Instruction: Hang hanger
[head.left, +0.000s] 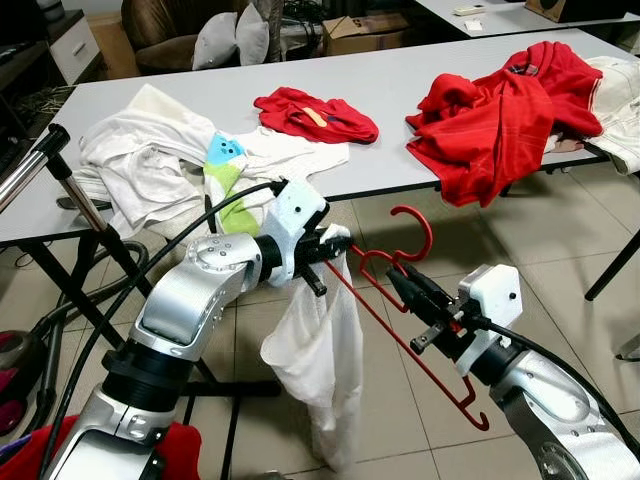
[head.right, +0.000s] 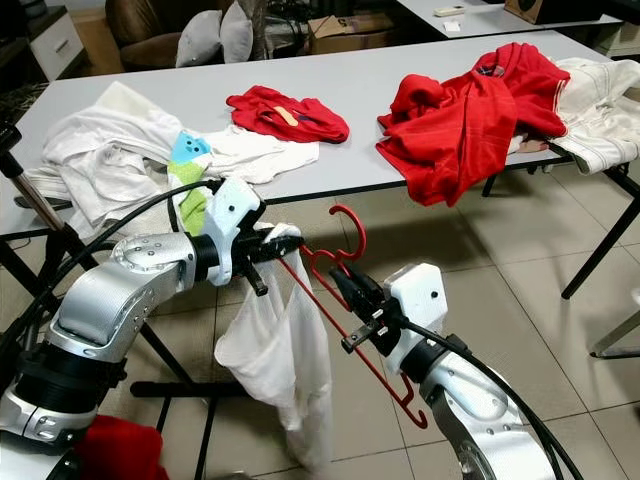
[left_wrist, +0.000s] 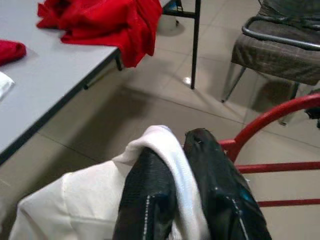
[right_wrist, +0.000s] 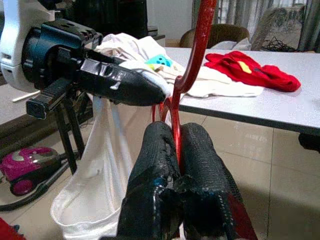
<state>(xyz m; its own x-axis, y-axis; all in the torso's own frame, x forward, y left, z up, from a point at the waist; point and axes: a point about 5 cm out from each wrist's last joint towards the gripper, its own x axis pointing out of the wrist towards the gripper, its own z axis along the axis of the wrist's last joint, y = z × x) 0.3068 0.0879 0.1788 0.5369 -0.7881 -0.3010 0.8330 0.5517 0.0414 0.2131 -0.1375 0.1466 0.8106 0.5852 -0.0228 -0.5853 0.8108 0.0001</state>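
A red plastic hanger (head.left: 400, 300) hangs in the air in front of the table's front edge, hook up. My right gripper (head.left: 403, 284) is shut on its neck; the right wrist view shows the red hanger (right_wrist: 192, 65) pinched between the black fingers (right_wrist: 155, 165). My left gripper (head.left: 335, 243) is shut on a white garment (head.left: 315, 370) that droops toward the floor. One hanger arm runs from the left gripper's tip down past the garment. In the left wrist view the white cloth (left_wrist: 170, 155) sits between the fingers, with the hanger (left_wrist: 272, 117) just beside them.
A grey table (head.left: 400, 90) holds white clothes (head.left: 150, 160), a small red garment (head.left: 315, 115) and a large red garment (head.left: 500, 110) draped over its edge. A metal rack pole (head.left: 60, 170) stands at left. A pink vacuum (right_wrist: 25, 167) lies on the tiled floor.
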